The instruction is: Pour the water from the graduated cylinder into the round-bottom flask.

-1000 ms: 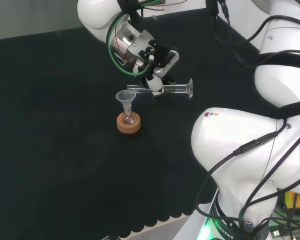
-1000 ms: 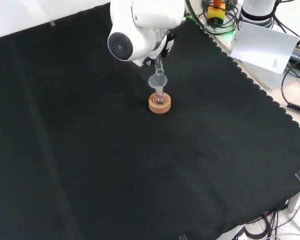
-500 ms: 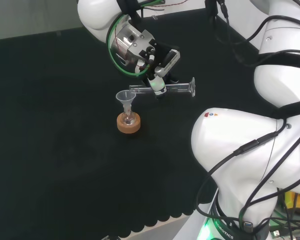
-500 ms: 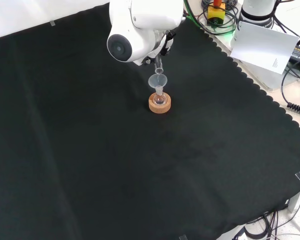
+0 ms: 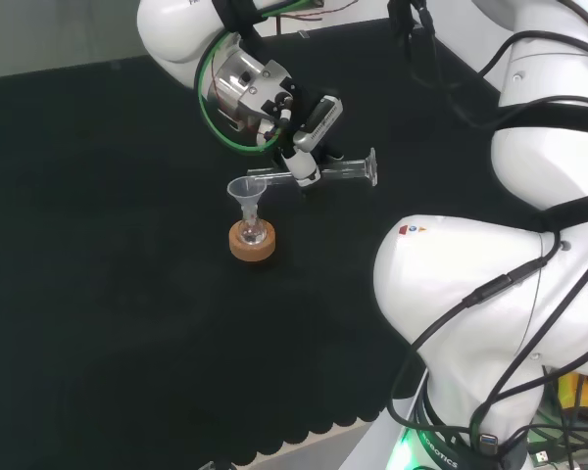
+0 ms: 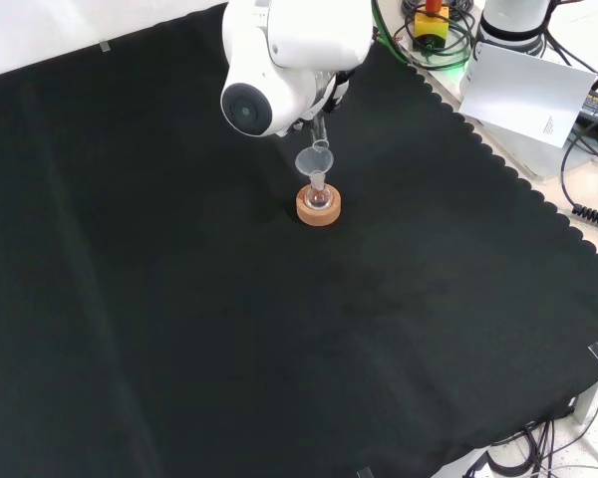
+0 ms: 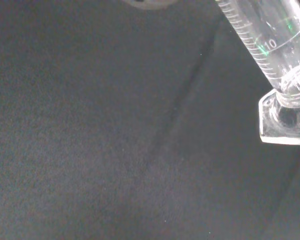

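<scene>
The clear graduated cylinder [image 5: 333,171] lies nearly level in the air in the head view, its foot to the right and its mouth over the funnel [image 5: 245,190]. The hand [image 5: 302,132] is shut on the cylinder's middle. The funnel stands in a small round-bottom flask [image 5: 254,233] that sits on a cork ring [image 5: 252,244]. In the front view the funnel [image 6: 315,161] and the flask on its cork ring [image 6: 318,207] stand just below the arm's white link, with the cylinder's mouth [image 6: 320,138] above the funnel. The wrist view shows the cylinder's printed scale and its foot [image 7: 284,118] close up.
Black cloth [image 6: 179,329] covers the bench around the flask. The arm's big white links [image 5: 490,294] stand at the right of the head view. Cables and a white card [image 6: 523,95] lie beyond the cloth's scalloped edge in the front view.
The hand and the cylinder have hardly moved in the head view, the cylinder's mouth still over the funnel. The flask and its ring have stayed in place.
</scene>
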